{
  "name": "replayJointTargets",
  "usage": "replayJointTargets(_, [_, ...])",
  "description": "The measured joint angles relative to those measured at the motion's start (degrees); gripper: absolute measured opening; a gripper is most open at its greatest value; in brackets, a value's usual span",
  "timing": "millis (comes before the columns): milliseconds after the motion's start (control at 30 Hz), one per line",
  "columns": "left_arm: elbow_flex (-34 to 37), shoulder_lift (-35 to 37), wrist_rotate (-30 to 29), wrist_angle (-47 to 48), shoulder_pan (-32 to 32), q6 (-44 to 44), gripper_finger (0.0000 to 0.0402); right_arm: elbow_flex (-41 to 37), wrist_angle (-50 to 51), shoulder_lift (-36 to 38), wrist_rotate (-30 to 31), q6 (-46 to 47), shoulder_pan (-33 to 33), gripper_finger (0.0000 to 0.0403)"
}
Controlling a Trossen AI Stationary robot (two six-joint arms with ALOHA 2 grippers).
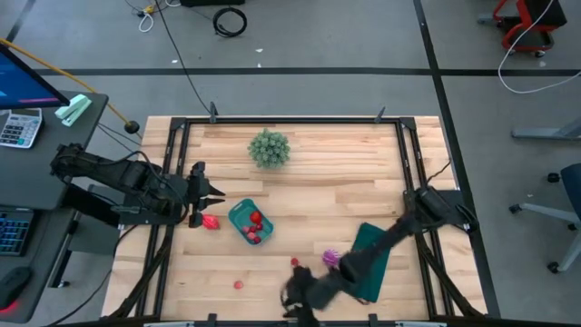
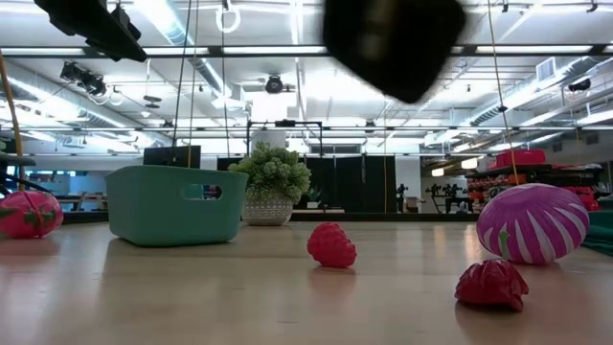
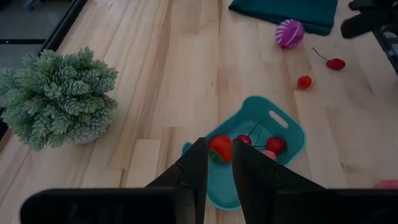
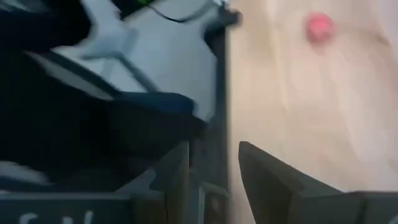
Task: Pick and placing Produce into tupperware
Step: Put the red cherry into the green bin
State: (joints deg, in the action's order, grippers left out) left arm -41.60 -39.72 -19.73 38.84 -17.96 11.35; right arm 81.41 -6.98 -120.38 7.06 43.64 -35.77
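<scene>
The teal tupperware [image 1: 248, 223] stands left of the table's centre with a few red pieces [image 1: 256, 219] inside; in the left wrist view a strawberry [image 3: 219, 152] lies in the tupperware [image 3: 283, 127]. My left gripper [image 1: 211, 193] hovers open just left of the tub [image 3: 219, 143], and a pink piece [image 1: 211, 221] lies beside it. Loose on the wood are the purple round piece [image 1: 331, 258] and three red pieces [image 1: 295, 262] [image 1: 239, 284]. My right gripper [image 1: 296, 291] is open [image 4: 214, 168] and raised over the near edge, between those red pieces.
A spiky green potted plant [image 1: 270, 148] stands near the far edge. A dark-green slab [image 1: 373, 257] lies under the right arm toward the near right. Black frame rails [image 1: 410, 173] run along the table's sides. In the low view the purple piece [image 2: 533, 222] and red pieces [image 2: 331, 245] [image 2: 490, 285] sit close.
</scene>
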Motion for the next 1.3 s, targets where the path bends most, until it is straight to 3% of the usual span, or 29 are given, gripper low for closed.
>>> replayJointTargets(133, [0.0,0.0,0.0,0.0,0.0,0.0,0.0079,0.0,7.6,0.0,11.6,9.3,-3.3,0.0149])
replayJointTargets(200, [0.0,0.0,0.0,0.0,0.0,0.0,0.008,0.0,10.9,0.0,14.3,15.1,-3.9,0.0149])
replayJointTargets(300, [0.0,0.0,0.0,0.0,0.0,0.0,0.0077,0.0,13.8,0.0,12.5,19.7,-3.8,0.0149])
replayJointTargets(500, [0.0,0.0,0.0,-0.1,0.0,0.0,0.0071,0.0,21.4,0.0,6.9,20.2,-2.7,0.0149])
replayJointTargets(1133, [0.0,0.0,0.0,0.0,0.0,-0.1,0.0067,-0.5,31.3,0.0,5.4,13.1,-1.1,0.0151])
replayJointTargets(1300, [0.0,0.0,0.0,0.0,0.0,-0.2,0.0073,-0.6,33.1,0.0,7.8,8.4,-0.7,0.0151])
